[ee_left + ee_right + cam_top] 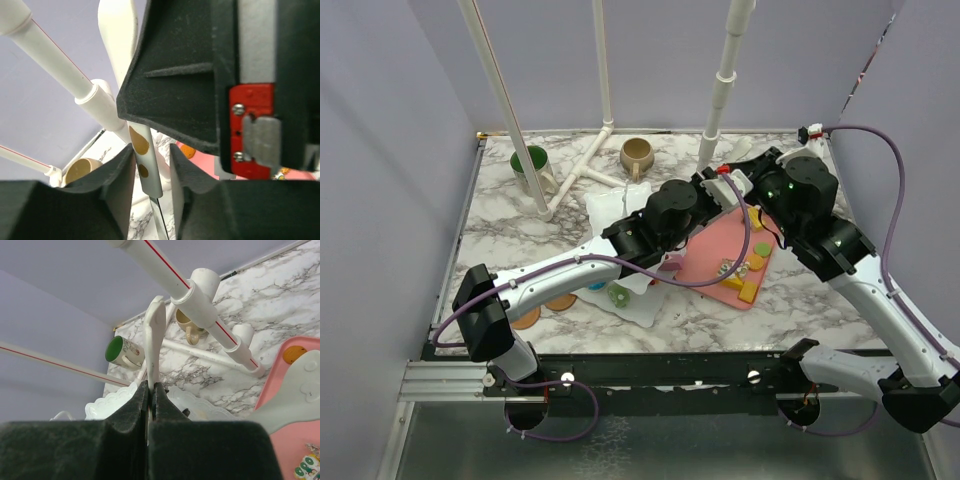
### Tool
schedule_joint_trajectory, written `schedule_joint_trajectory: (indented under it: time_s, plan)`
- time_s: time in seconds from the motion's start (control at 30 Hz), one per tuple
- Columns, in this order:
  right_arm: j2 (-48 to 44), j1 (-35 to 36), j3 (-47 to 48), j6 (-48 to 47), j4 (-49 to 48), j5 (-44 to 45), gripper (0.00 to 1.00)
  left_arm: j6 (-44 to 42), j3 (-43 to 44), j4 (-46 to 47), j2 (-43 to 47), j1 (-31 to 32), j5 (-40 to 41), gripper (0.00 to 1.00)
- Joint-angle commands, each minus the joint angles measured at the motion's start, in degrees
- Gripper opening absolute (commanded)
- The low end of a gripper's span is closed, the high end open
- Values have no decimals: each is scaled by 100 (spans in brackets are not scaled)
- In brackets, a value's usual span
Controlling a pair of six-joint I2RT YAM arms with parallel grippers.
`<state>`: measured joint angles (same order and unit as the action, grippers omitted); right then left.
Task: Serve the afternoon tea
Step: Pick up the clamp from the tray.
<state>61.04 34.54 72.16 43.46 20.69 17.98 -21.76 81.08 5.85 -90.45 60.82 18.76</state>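
The white stand is assembled at mid-table: one wavy plate (pixel 608 207) sits behind my left wrist, another (pixel 645 305) in front of it holds a green donut (pixel 618 295). My right gripper (pixel 151 385) is shut on one white arm of the tongs, which rises upright from the jaws. My left gripper (pixel 152 155) is open around the tongs' white arm with gold dots (pixel 142 160); the arm touches the left finger, with a gap on the right. The green-lined mug (pixel 530 160) and the tan mug (pixel 637 155) stand at the back.
A pink tray (pixel 715 245) with small pastries (pixel 748 265) lies under the right arm. Brown toy discs (pixel 525 320) sit on the marble near the left arm. A white pipe frame (pixel 582 172) with uprights (pixel 720 100) occupies the back.
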Motion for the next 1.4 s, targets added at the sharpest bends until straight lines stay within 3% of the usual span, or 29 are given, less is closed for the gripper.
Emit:
schedule_joint_trajectory:
  time_s: [0.0, 0.1, 0.27, 0.47, 0.57, 0.87, 1.07, 1.17, 1.37]
  plan:
    - [-148, 48, 195, 31, -99, -462, 0, 42, 50, -46, 73, 0, 144, 27]
    - [-112, 38, 212, 31, -86, -695, 7, 121, 112, -24, 61, 5, 138, 16]
    - [-266, 35, 207, 62, -10, -662, 46, 433, 165, -13, 124, -29, 138, 2]
    - [-596, 35, 419, -357, -14, -734, 74, 1218, 321, -36, 251, -117, -49, 0]
    - [-671, 35, 618, -675, -21, -1025, 83, 1513, 416, -36, 266, -160, -185, 0]
    - [-838, 37, 983, -1818, -524, -2648, 86, 1638, 635, -69, 182, -272, -495, 0]
    - [-631, 35, 1748, -2336, -121, -2170, 87, 1749, 589, -249, 312, -326, -1501, 0]
    - [-661, 35, 1804, -2583, -376, -2272, 88, 2048, 563, -388, 365, -455, -1856, 0]
    - [-597, 35, 2251, -2906, -494, -2106, 89, 2718, 430, -575, 468, -764, -3424, 0]
